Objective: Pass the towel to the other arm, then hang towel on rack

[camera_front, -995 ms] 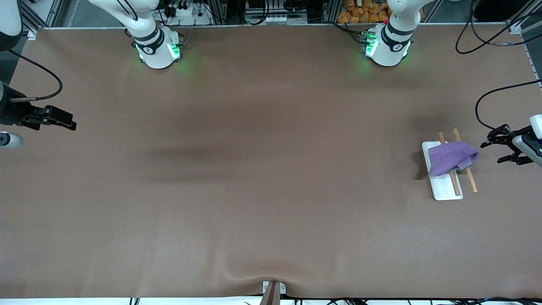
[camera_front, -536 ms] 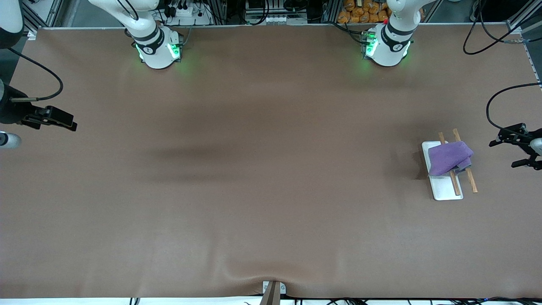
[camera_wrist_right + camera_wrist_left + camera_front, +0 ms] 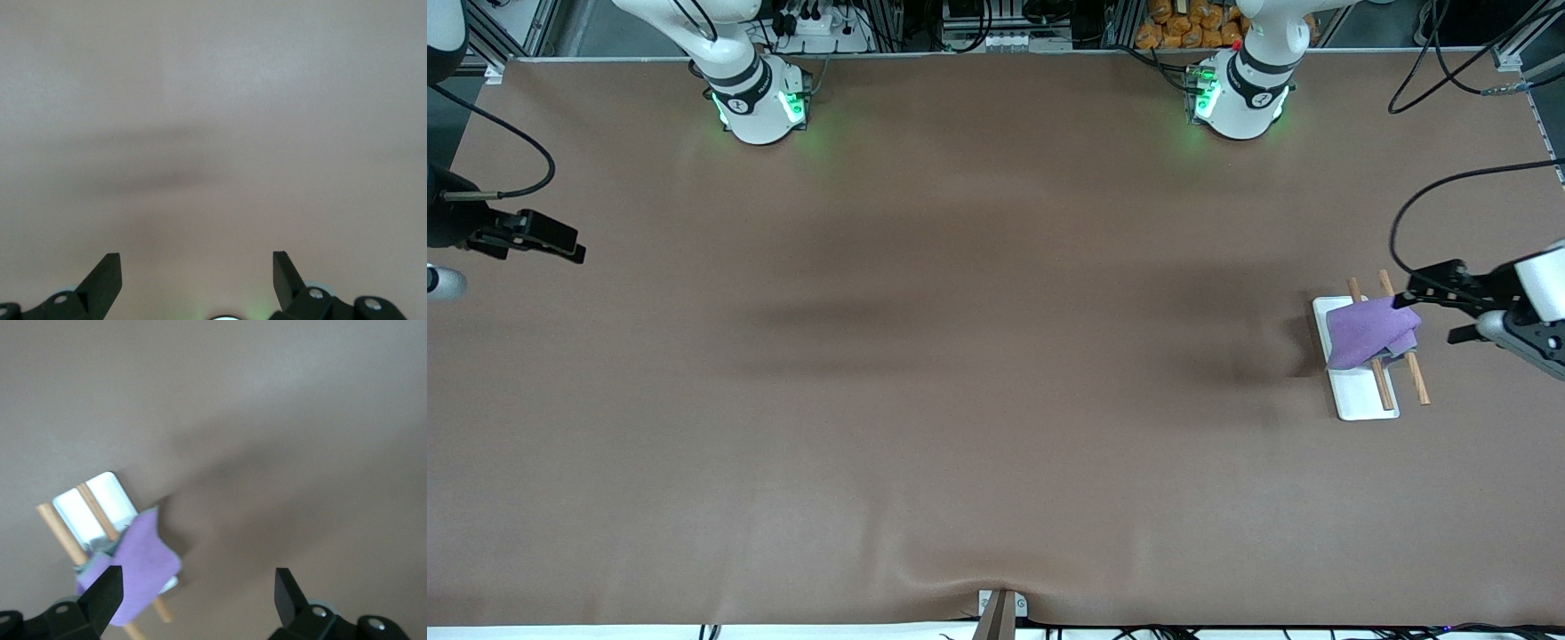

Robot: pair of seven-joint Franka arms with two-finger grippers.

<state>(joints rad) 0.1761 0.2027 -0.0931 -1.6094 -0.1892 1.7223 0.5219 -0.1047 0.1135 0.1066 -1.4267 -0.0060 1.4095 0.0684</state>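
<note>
On brown table [image 3: 960,356], towel [image 3: 1365,331] draping rack [image 3: 1360,402]

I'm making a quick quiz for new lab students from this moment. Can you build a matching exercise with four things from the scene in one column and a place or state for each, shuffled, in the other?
Column one:
1. towel
2. rack
3. left gripper
4. right gripper

Column two:
A. open, over bare table at the right arm's end, waiting
B. stands on the table at the left arm's end, white base with two wooden rods
C. purple, draped over the two rods
D. open, in the air beside the draped cloth, holding nothing

Pairs: 1-C, 2-B, 3-D, 4-A
</note>
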